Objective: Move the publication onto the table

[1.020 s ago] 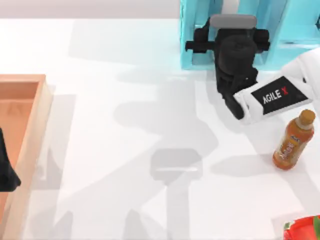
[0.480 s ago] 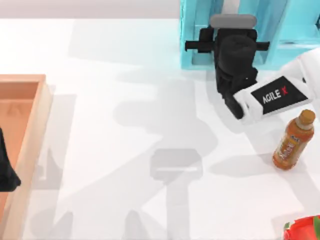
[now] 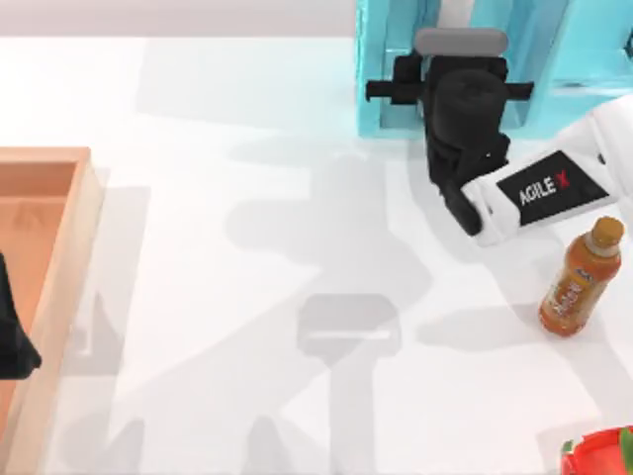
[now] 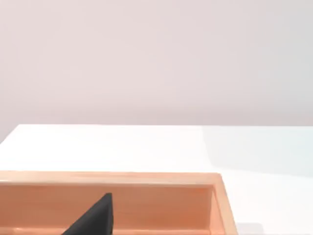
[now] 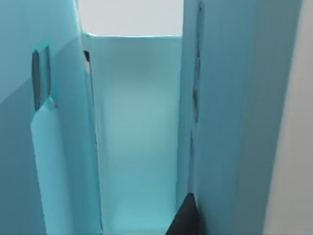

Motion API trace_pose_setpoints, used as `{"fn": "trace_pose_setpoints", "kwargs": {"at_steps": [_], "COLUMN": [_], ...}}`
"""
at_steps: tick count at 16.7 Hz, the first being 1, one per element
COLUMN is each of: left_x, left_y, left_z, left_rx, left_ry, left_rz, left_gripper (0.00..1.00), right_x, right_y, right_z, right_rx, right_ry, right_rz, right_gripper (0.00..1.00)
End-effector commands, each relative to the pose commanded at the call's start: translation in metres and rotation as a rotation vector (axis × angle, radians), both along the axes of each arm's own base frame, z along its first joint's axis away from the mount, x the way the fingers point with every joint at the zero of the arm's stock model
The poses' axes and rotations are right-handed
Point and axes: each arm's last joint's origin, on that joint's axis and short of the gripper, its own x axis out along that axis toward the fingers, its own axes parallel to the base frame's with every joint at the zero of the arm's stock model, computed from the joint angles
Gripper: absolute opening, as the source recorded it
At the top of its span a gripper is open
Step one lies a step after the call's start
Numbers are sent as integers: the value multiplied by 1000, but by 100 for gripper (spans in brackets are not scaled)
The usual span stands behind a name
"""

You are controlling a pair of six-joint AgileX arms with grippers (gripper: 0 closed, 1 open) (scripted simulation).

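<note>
Turquoise shelf unit (image 3: pixel 475 59) at the table's (image 3: pixel 247 247) far right edge has my right gripper (image 3: pixel 457 74) reaching in; whether it grips the publication, I cannot tell. My left arm sits parked over the wooden tray (image 3: pixel 59 247).

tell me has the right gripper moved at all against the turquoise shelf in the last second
No, barely. In the top view the right gripper sits at the turquoise shelf unit front, as before; the orange bottle is unmoved too.
</note>
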Motion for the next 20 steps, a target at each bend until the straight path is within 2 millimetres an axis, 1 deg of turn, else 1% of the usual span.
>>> {"fn": "trace_pose_setpoints", "kwargs": {"at_steps": [5, 6, 8, 9, 10, 12, 14, 15, 16, 17, 18, 20], "left_x": [0, 0, 0, 0, 0, 0, 0, 0, 0, 0, 0, 0], "left_y": [0, 0, 0, 0, 0, 0, 0, 0, 0, 0, 0, 0], "left_z": [0, 0, 0, 0, 0, 0, 0, 0, 0, 0, 0, 0], "left_rx": [0, 0, 0, 0, 0, 0, 0, 0, 0, 0, 0, 0], "left_ry": [0, 0, 0, 0, 0, 0, 0, 0, 0, 0, 0, 0], "left_rz": [0, 0, 0, 0, 0, 0, 0, 0, 0, 0, 0, 0], "left_gripper": [100, 100, 100, 100, 100, 100, 100, 100, 100, 100, 100, 100], "right_x": [-1, -3, -15, -24, -32, -52, -78, -93, -110, -126, -142, -170], "right_y": [0, 2, 10, 14, 18, 23, 23, 20, 17, 13, 10, 5], "right_z": [0, 2, 11, 19, 32, 68, 117, 143, 165, 181, 193, 203], "right_rx": [0, -3, -17, -25, -30, -25, -2, 15, 29, 39, 43, 35], "right_ry": [2, 9, 38, 52, 58, 45, 3, -25, -47, -60, -64, -48], "right_rz": [0, 0, 1, 1, 2, 2, 2, 2, 1, 1, 1, 0], "right_gripper": [0, 0, 0, 0, 0, 0, 0, 0, 0, 0, 0, 0]}}
